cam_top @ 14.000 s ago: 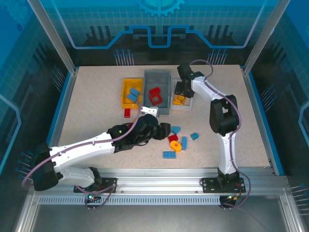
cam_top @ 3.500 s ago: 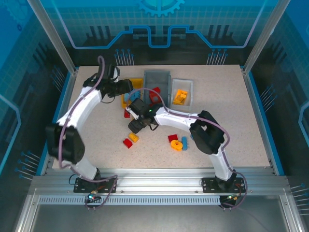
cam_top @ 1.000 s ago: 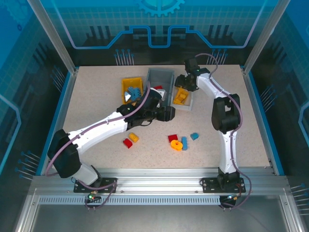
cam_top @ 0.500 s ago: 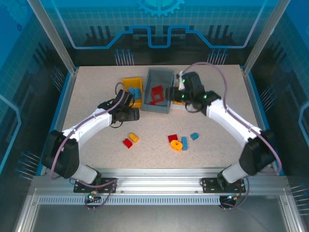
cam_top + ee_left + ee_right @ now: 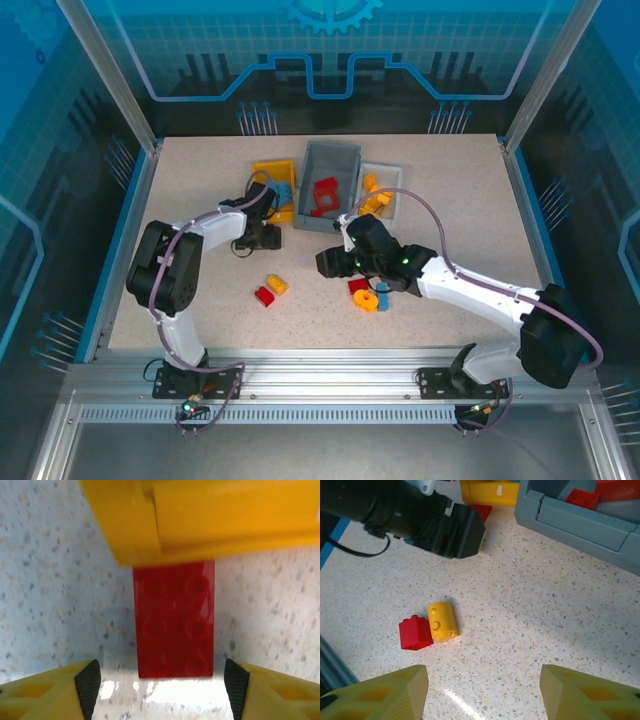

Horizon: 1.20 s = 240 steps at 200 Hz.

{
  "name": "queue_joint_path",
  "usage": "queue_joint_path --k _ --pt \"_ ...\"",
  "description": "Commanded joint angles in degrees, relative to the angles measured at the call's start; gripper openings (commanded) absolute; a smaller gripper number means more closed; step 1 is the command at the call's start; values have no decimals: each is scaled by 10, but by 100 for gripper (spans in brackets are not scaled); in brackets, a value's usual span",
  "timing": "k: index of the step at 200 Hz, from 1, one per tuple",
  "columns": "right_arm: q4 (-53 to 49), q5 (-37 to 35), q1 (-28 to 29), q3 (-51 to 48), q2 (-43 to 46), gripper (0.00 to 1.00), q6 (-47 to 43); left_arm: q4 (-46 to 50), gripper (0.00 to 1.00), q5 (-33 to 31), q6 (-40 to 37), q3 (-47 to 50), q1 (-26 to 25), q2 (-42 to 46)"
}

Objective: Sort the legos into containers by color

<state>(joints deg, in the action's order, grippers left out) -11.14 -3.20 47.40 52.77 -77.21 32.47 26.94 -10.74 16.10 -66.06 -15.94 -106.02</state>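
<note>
table (image 5: 450, 210): speckled, light, carrying three bins at the back and loose bricks in the middle.
yellow bin (image 5: 270, 165): back left; blue bricks (image 5: 283, 190) inside.
grey bin (image 5: 332, 147): just right of the yellow bin, larger; red bricks (image 5: 325, 195) inside.
white translucent bin (image 5: 393, 200): against the grey bin's right side; orange pieces (image 5: 372, 202) inside.
left gripper (image 5: 264, 236): low over the table at the yellow bin's near wall; jaws spread wide, nothing between them, black-padded fingers (image 5: 89, 684) at the lower corners of the wrist view.
flat red brick (image 5: 174, 621): six studs, lying flat on the table ahead of the left fingers and in line with the gap between them; far end at the yellow bin's wall, touching or tucked under cannot be told.
right gripper (image 5: 324, 264): hovering mid-table, in front of the grey bin; jaws wide apart, empty, yellow fingers (image 5: 385, 692) at the frame's bottom.
loose pair: small red brick (image 5: 415, 632) and yellow rounded brick (image 5: 443, 622), touching, on open table between the two arms.
loose cluster: red block (image 5: 358, 286), orange ring (image 5: 367, 300) and blue brick (image 5: 381, 295), close together just beside the right wrist.
</note>
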Motion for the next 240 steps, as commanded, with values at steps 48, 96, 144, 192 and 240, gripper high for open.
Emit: queue_joint_path --k 48,96,144,192,240 --pt "11 -16 9 8 19 62 5 30 46 23 9 -86 11 -68" --pt "5 -20 7 7 32 62 2 43 33 8 19 -47 11 -37" --pt "4 -21 3 4 38 62 -4 46 25 6 48 37 10 56" --pt "8 -13 0 -1 38 62 1 90 26 37 62 93 11 154" --pt "1 -11 -5 6 43 62 0 122 24 68 43 59 22 101"
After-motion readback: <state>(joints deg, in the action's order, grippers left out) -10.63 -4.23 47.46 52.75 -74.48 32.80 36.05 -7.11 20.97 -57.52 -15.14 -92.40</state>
